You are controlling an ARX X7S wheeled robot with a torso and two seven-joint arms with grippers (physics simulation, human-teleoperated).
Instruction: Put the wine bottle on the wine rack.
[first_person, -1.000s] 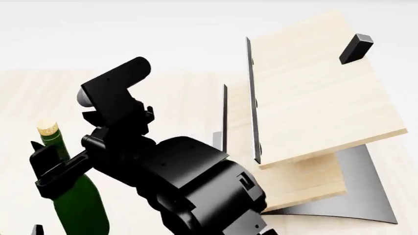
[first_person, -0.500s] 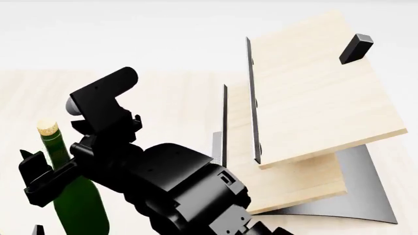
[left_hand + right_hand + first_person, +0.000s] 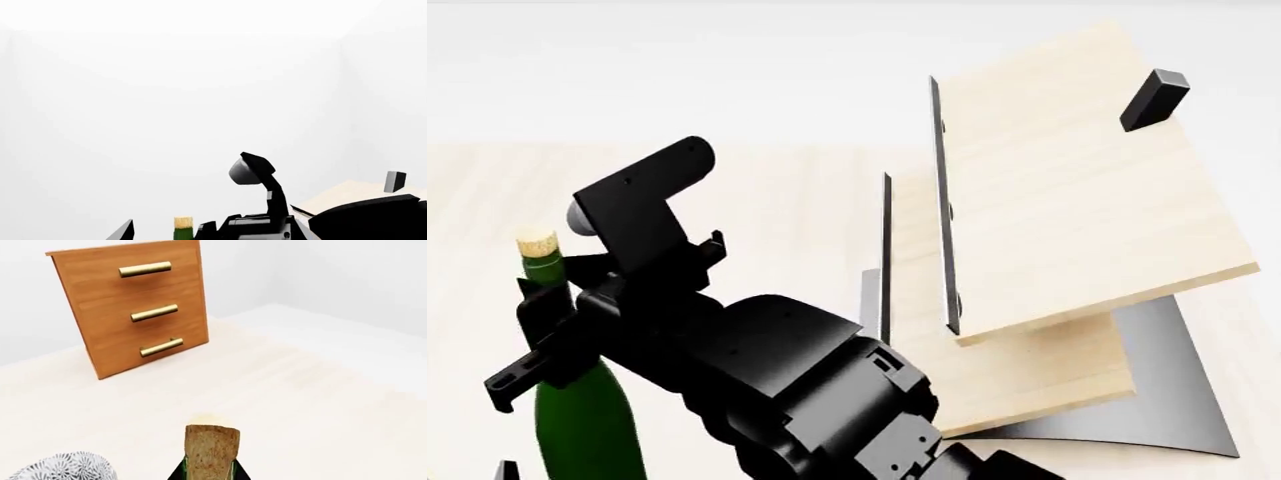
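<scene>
The right hand [image 3: 541, 335] grips the upright wine bottle [image 3: 581, 420] at its neck, below the cork.

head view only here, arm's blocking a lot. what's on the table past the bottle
Observer: In the right wrist view, a brown cabinet with three brass handles stands on the table beyond the bottle.
Operator: anything close to the bottle
Observer: A speckled grey bowl shows beside it, cut off by that picture's edge.
Operator: what does the left wrist get
Observer: Mostly blank white wall. It also shows the cork, the right arm and a corner of the rack.
</scene>
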